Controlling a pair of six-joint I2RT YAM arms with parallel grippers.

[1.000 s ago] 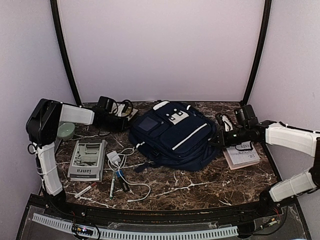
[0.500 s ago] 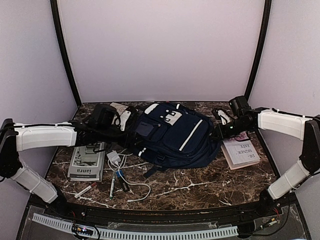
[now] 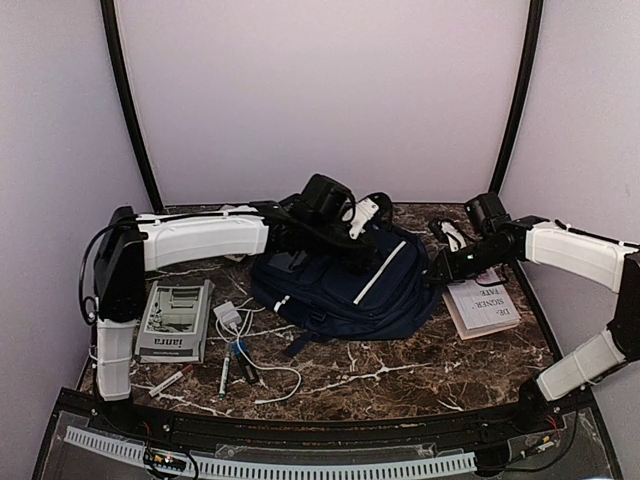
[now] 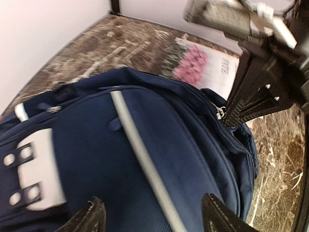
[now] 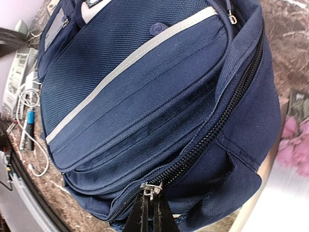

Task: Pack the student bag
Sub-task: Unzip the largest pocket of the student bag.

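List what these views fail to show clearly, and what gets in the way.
1. Inside of the backpack: all views, main zip closed.
2. Upper front of the backpack: top external, the left gripper and its arm cover it.
3. Title of the book: left wrist, blurred; right wrist, cut by the edge.
4. The right gripper: right wrist, bottom edge crops all but its tips at the zipper pull.
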